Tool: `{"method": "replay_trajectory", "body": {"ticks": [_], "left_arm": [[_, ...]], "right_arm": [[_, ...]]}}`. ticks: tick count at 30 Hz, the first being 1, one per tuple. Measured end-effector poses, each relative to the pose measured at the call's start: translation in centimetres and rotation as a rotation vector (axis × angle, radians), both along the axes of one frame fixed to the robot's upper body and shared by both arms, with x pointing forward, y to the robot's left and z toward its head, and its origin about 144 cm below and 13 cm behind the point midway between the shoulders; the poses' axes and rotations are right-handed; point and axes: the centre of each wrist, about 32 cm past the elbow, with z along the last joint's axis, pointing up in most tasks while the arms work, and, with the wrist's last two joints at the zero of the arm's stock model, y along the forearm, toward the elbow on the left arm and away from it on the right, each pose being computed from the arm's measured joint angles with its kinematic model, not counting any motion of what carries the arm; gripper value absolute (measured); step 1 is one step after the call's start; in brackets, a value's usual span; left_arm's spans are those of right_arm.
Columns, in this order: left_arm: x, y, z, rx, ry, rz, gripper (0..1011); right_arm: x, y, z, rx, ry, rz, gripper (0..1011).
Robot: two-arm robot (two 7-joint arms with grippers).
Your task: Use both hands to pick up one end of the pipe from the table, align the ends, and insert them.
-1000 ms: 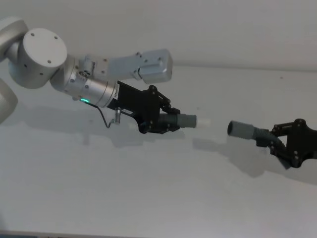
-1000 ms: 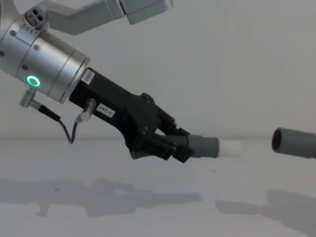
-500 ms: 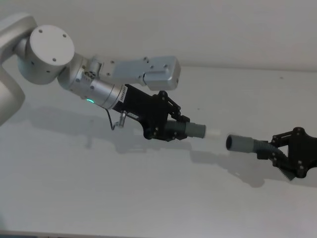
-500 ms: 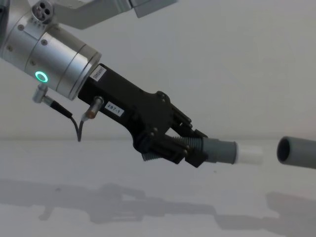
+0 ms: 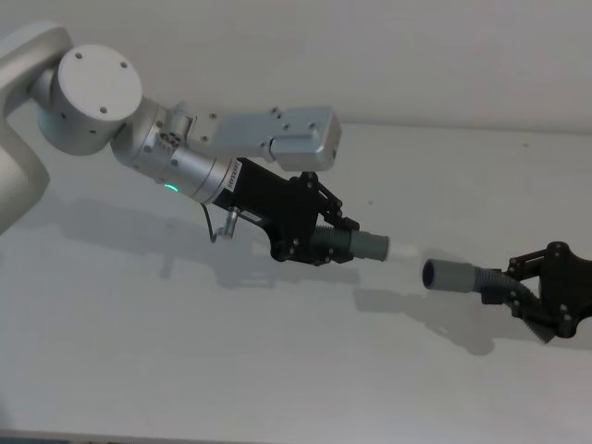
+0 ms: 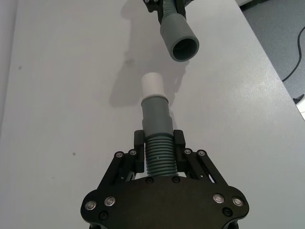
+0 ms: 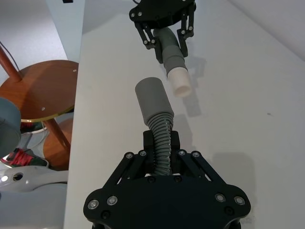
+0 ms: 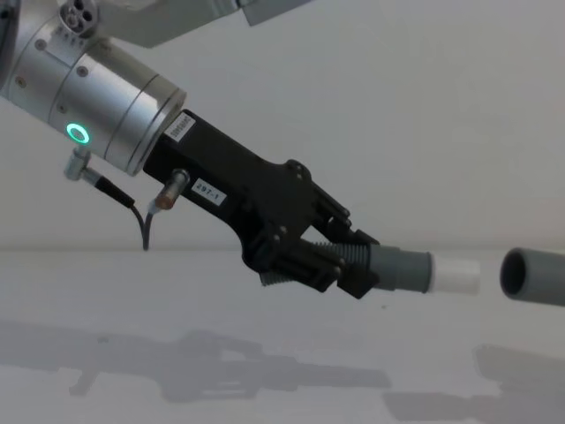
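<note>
Both pipe pieces hang above the white table [image 5: 185,370]. My left gripper [image 5: 321,244] is shut on the ribbed part of one piece [image 6: 156,125], whose grey collar [image 8: 403,268] and white tube tip [image 8: 455,276] point right. My right gripper [image 5: 529,298] is shut on the ribbed part of the other piece [image 7: 153,104]; its hollow socket mouth [image 6: 185,48] faces the white tip [image 5: 399,251]. A short gap separates the two ends. In the left wrist view the socket sits slightly to one side of the tip's line.
A pale grey wall [image 5: 416,55] rises behind the table. In the right wrist view a round wooden stool [image 7: 40,90] stands beyond the table's edge on the floor. A dark cable [image 6: 295,67] lies on the floor past the same edge.
My left arm has carried its piece to the right, toward the socket, so the gap between the ends has narrowed. My right gripper has moved slightly toward me.
</note>
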Motion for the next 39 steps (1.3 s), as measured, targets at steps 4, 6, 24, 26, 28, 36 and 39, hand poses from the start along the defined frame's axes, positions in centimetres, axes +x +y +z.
{"method": "replay_trajectory", "body": {"ticks": [4,6,24,26,28,36,39], "left_arm": [[-0.2,-0.1,0.2,-0.005,-0.003,0.0,343],[-0.3,-0.2,0.4,-0.007,-0.004,0.001,343],[-0.7,-0.7,1.4,-0.004,0.029,-0.011,343],[-0.7,-0.8,1.4,0.003,0.04,-0.015,343],[-0.8,-0.8,1.4,0.006,0.045,-0.016,343],[-1.0,-0.7,1.6,0.026,0.065,-0.014,343],[-1.1,-0.6,1.7,0.034,0.069,-0.009,343]], "right_arm": [[0.0,0.0,0.0,0.0,0.002,0.003,176],[0.0,0.0,0.0,0.0,0.003,0.005,176],[0.0,0.0,0.1,0.001,0.007,0.011,176],[0.0,0.0,0.1,0.0,0.007,0.012,176],[0.0,0.0,0.1,0.0,0.008,0.012,176],[0.0,0.0,0.1,0.0,0.008,0.013,176],[0.0,0.0,0.1,0.0,0.009,0.013,176]]}}
